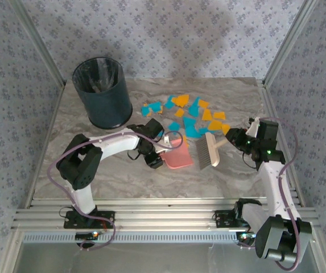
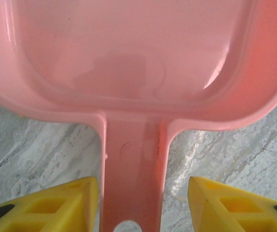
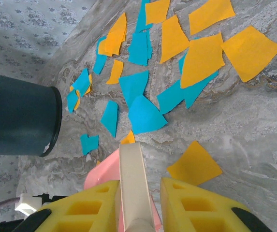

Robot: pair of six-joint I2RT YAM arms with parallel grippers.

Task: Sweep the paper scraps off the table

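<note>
The pink dustpan (image 1: 178,154) lies on the table (image 1: 94,170), and the paper scraps (image 1: 192,114), teal and orange, are strewn just beyond it and off to its right (several overlap). The left fingers (image 2: 56,208) straddle the dustpan's handle (image 2: 133,164), released. One sits against its side, the other stands clear of it with marble showing between. Just right of the dustpan is the brush (image 1: 208,151), its cream handle (image 3: 131,179) clenched in the right fingers (image 3: 196,208). One orange scrap (image 3: 195,163) lies apart from the others, on the brush's far side from the dustpan. A dark bin (image 1: 102,91) stands upright beyond the dustpan, to its left.
</note>
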